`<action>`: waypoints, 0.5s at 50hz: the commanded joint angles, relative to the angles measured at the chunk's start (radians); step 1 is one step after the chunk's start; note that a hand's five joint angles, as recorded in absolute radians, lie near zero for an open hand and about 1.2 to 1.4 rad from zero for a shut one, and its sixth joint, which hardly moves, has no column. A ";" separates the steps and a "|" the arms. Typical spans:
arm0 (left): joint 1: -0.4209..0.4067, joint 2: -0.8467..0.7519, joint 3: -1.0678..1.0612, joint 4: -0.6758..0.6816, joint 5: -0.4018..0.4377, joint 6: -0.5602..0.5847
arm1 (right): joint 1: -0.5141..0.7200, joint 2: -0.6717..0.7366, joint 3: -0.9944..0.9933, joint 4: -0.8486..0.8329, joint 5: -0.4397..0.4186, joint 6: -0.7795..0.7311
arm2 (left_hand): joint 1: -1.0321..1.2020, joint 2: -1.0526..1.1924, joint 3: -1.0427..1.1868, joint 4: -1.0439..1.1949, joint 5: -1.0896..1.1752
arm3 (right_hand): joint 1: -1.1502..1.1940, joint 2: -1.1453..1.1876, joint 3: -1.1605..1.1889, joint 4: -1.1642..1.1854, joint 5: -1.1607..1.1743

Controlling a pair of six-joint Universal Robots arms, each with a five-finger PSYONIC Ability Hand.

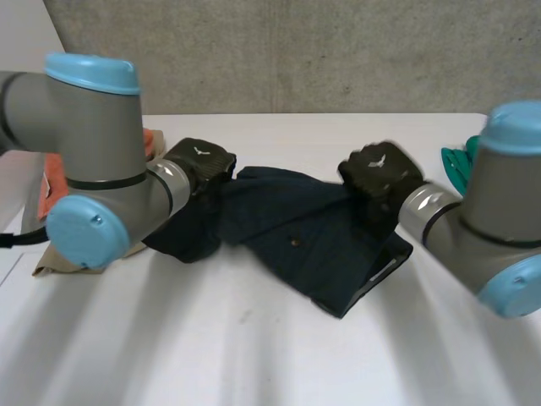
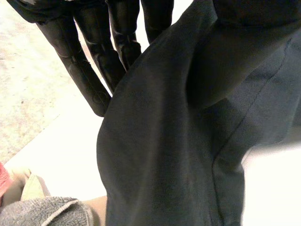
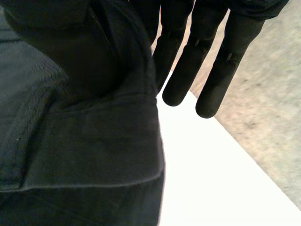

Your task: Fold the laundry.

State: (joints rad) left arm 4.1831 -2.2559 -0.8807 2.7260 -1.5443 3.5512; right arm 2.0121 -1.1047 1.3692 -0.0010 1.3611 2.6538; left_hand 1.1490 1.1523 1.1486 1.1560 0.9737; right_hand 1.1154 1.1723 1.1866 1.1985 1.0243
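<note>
Item under inspection: one dark garment (image 1: 296, 237), lying crumpled at the centre of the head view on the white table (image 1: 254, 364); a small button and a stitched band show on it, so it is judged to be trousers or shorts of woven twill.

Left hand (image 1: 201, 162): set on the garment's end at centre-left of the head view; in its wrist view the fingers (image 2: 82, 70) run straight, cloth lies over them, and the thumb appears to press the cloth from the other side; judged a pinch on the edge.

Right hand (image 1: 380, 173): set on the opposite end, right of centre; its fingers (image 3: 221, 70) are straight past the cloth edge, with a thick hemmed edge apparently nipped under the thumb; likewise a pinch.

Handling, as a judgement: soft and limp, moderately weighty for cloth, not slippery, not fragile; seams and band are stiffer and will hold a grip better than the single layer. Best hold is the band corners, one per hand, so that it hangs flat when lifted.

Bystanding items: an orange cloth (image 1: 55, 173) and a beige cloth (image 1: 51, 262) at the left edge, teal items (image 1: 461, 161) at the right; all apart from the garment.
</note>
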 commanded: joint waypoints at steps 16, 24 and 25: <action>-0.008 0.105 -0.134 0.182 -0.275 0.003 | 0.125 0.195 -0.140 -0.129 0.217 0.089 | -0.974 -0.978 -0.974 -0.982 -0.974 | 0.281 0.224 0.210 0.198 0.197; 0.003 0.317 -0.507 0.251 -0.166 -0.026 | 0.123 0.194 -0.151 -0.122 0.219 0.087 | -0.681 -0.684 -0.681 -0.688 -0.680 | 0.281 0.224 0.210 0.198 0.197; 0.003 0.321 -0.532 0.253 -0.154 -0.029 | 0.123 0.193 -0.151 -0.122 0.220 0.087 | -0.642 -0.646 -0.642 -0.649 -0.642 | 0.281 0.224 0.210 0.198 0.197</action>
State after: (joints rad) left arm 4.1794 -2.0401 -1.1789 2.9465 -1.7916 3.5426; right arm 2.1363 -0.9086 1.2211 -0.1266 1.5810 2.7433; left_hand 0.2504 0.2495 0.2442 0.2507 0.0797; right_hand 1.1154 1.1723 1.1866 1.1985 1.0243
